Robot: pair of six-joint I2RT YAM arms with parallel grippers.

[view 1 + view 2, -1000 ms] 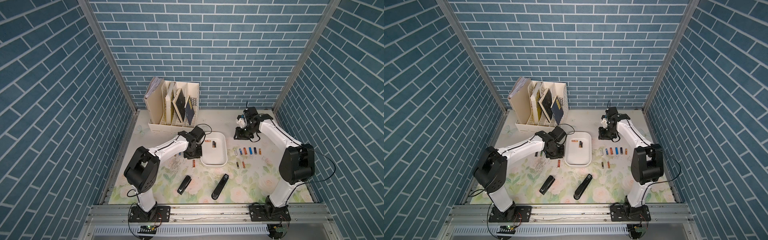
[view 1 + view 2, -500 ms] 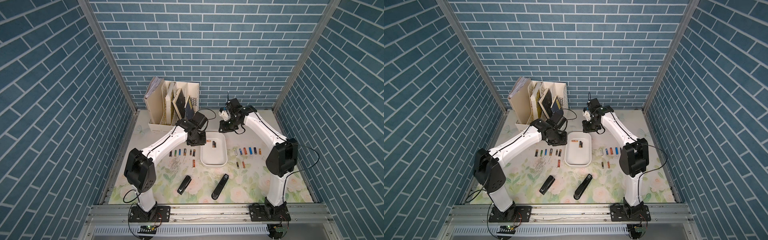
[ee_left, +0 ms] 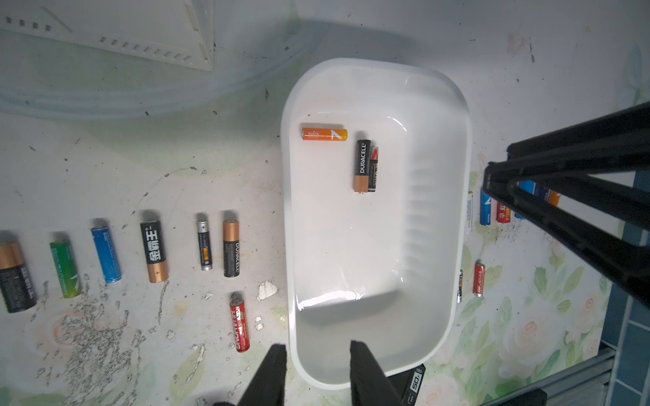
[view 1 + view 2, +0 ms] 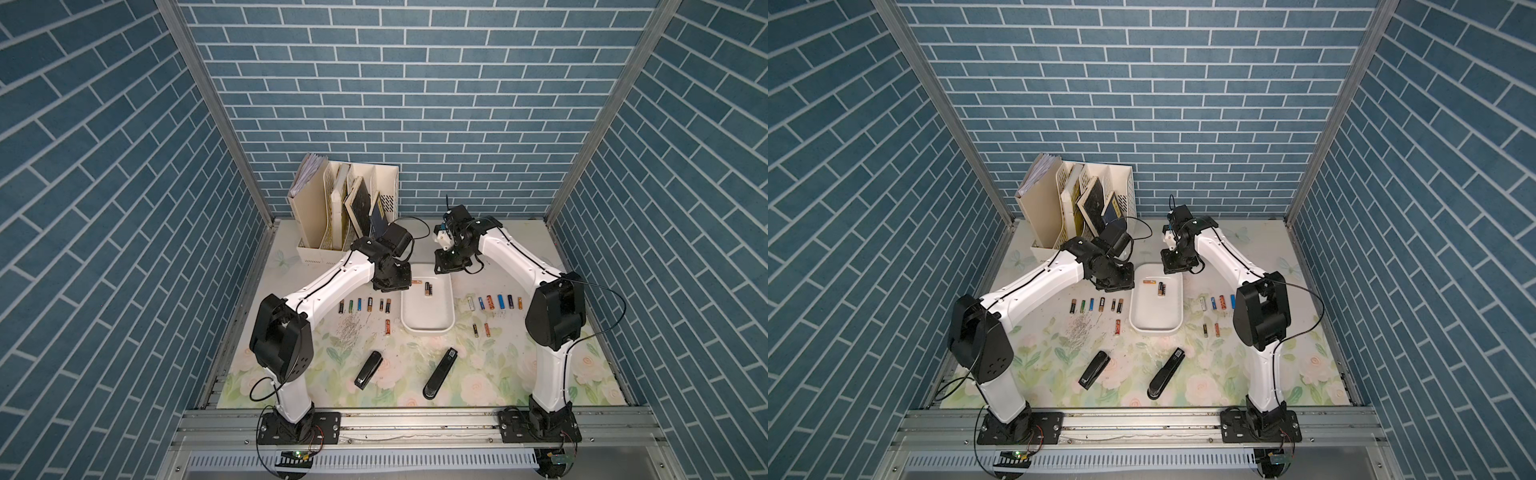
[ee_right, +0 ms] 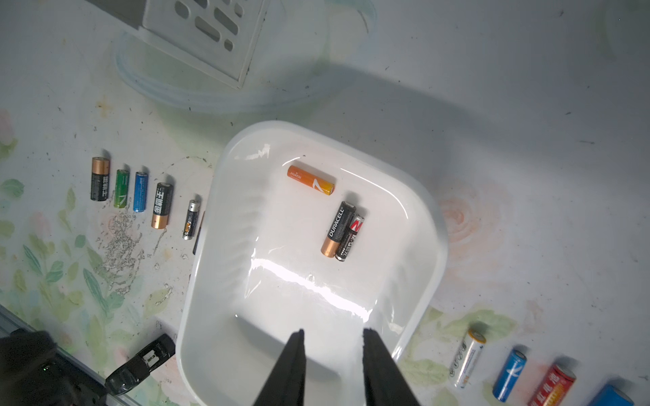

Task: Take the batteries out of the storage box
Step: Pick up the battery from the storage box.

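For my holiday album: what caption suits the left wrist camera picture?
Three batteries lie in the white storage box; other batteries sit lined up on the flowered mat beside it.

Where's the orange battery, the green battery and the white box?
orange battery (image 3: 324, 134), left wrist view, middle of its wrapper.
green battery (image 3: 65, 270), left wrist view, middle of its wrapper.
white box (image 3: 432, 218), left wrist view, its ribbed inner side wall.
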